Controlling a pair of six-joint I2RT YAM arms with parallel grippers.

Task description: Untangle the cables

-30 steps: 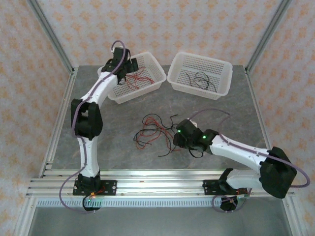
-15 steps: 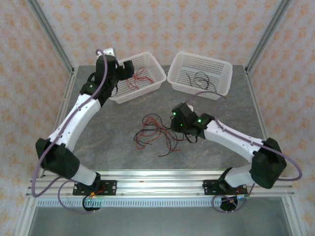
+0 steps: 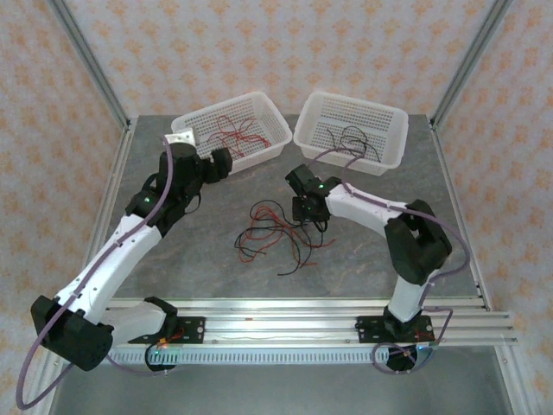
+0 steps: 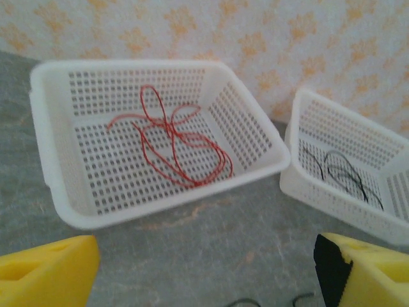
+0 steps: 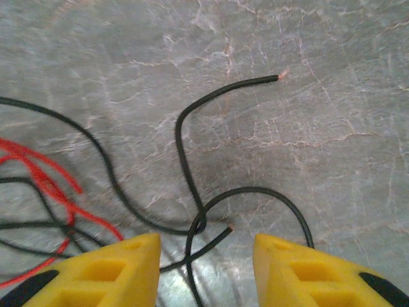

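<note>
Claws both open: left claw [image 4: 204, 275] backed off the basket [image 4: 61, 185] of red cables [image 4: 167, 126] empty, right claw [image 5: 206, 268] now over a black cable [image 5: 181, 144] at tangle [image 3: 272, 229] edge, likely next pick.

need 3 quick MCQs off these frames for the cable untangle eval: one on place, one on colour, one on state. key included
1. Where does the tangled pile of cables lie?
A. draped over an arm
B. on the table
C. on the rail by the arm bases

2. What colour are the cables in the left-hand basket of the top view?
A. red
B. black
C. blue

3. What state is the right gripper in?
A. shut on a red cable
B. open over a black cable
C. shut, empty

Key:
1 B: the top view shows the pile flat on the table between the arms.
2 A: the left wrist view shows red strands in it.
3 B: the right wrist view shows the fingers apart, with black cable on the table beneath.
</note>
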